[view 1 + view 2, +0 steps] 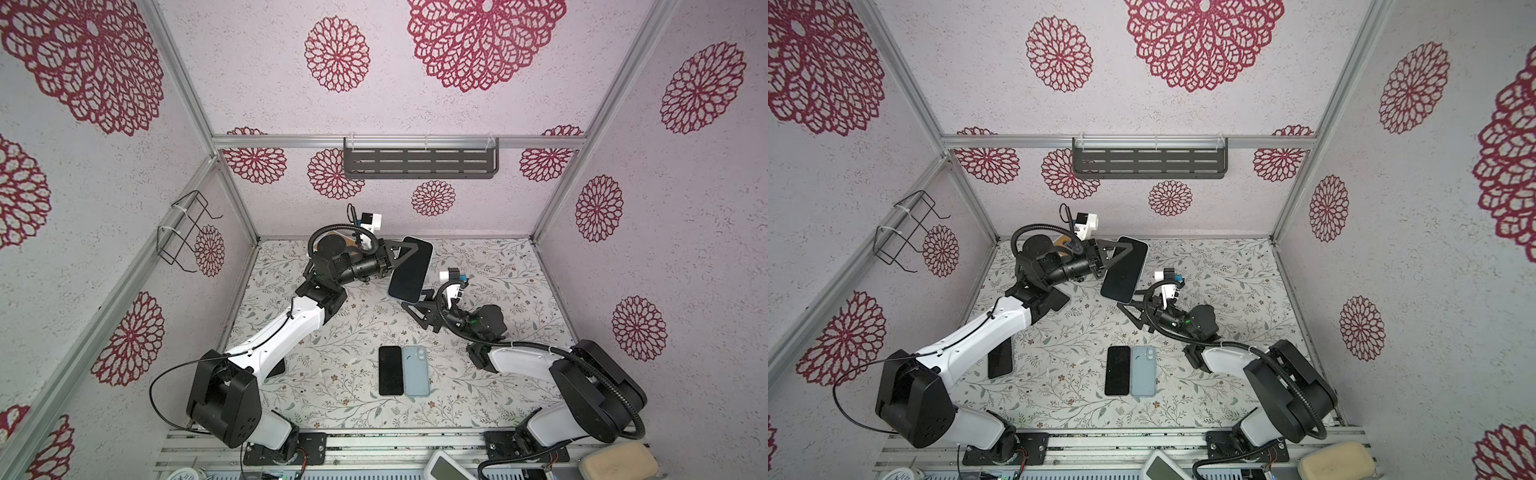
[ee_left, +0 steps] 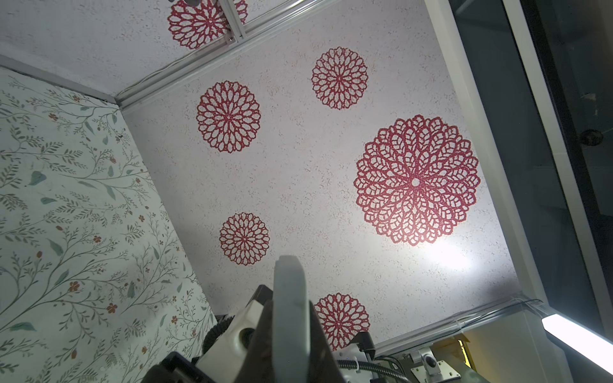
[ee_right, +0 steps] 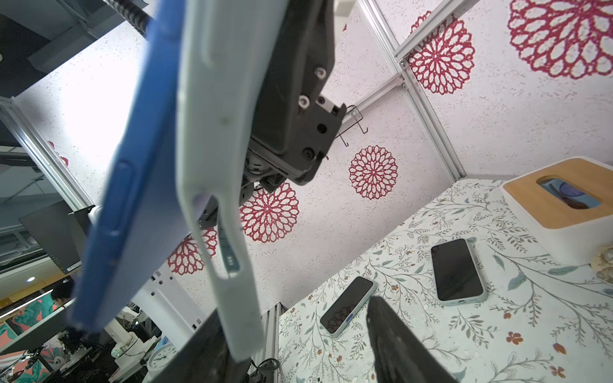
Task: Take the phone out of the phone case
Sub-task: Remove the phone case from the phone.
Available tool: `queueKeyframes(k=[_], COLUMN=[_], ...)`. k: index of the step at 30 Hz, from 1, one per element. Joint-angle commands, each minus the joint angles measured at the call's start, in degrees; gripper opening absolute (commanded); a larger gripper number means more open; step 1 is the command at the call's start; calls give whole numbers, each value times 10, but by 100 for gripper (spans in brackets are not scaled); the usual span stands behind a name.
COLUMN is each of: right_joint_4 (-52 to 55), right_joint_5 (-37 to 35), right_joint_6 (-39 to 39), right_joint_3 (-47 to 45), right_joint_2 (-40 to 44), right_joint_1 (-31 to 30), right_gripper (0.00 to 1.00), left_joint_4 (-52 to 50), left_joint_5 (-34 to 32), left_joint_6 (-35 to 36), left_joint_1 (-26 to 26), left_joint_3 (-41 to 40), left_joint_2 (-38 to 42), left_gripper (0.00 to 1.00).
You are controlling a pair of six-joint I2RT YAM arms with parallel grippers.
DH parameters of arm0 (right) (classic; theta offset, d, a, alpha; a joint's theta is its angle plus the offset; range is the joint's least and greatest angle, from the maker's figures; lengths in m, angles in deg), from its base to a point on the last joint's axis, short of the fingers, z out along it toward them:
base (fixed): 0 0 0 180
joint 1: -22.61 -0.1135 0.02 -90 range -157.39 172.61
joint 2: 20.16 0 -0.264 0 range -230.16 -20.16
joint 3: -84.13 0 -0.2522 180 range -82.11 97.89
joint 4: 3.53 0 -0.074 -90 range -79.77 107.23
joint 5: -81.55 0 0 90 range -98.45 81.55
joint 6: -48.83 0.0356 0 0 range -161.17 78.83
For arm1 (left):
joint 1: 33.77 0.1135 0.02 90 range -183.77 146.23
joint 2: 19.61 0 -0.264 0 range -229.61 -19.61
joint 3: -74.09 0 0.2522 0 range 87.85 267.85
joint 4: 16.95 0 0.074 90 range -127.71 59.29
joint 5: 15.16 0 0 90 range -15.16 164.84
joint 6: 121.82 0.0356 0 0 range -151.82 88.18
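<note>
My left gripper [image 1: 405,257] [image 1: 1119,253] holds the phone, dark screen up, in its pale phone case [image 1: 411,268] above the back of the table. In the left wrist view its fingers [image 2: 265,331] are shut on the case's grey edge [image 2: 290,298]. The right wrist view shows the blue phone [image 3: 132,199] standing off from the pale phone case [image 3: 215,132] at the near end. My right gripper [image 1: 419,305] [image 3: 298,331] is open at that lower end. The case's tip rests against one of its fingers [image 3: 205,354].
A black phone [image 1: 390,370] and a pale blue one lying back up [image 1: 416,370] sit side by side mid-table. Another phone [image 1: 1000,359] lies under the left arm. A wood-topped box [image 3: 560,199] stands at the back left. The back wall carries a shelf [image 1: 420,160].
</note>
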Motion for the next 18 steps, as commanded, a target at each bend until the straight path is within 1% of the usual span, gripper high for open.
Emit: queueKeyframes(k=[1,6,9,12,15,17,18], right_joint_4=[-31,-36,-35,-63,-84,-78,-70], right_joint_5=[-52,-50,-44,-40,-34,-34,-37], right_joint_6=[26,38,47,68,93,101,103], right_joint_3=[8,3,8,8,6,3,1], right_joint_2=[31,32,26,12,2,6,13], right_joint_1=[24,27,30,30,27,25,24], right_gripper=[59,54,47,38,24,15,12], left_joint_4=[28,59,63,66,64,55,42], left_joint_5=[36,37,35,28,17,2,-4], left_joint_6=[-29,-42,-39,-36,-33,-20,-8], left_joint_1=[-5,-4,-4,-1,3,4,4], left_joint_3=[-14,-24,-31,-38,-43,-48,-50], left_joint_2=[-3,-11,-6,0,-1,-7,-11], left_gripper=[0,0,0,0,0,0,0])
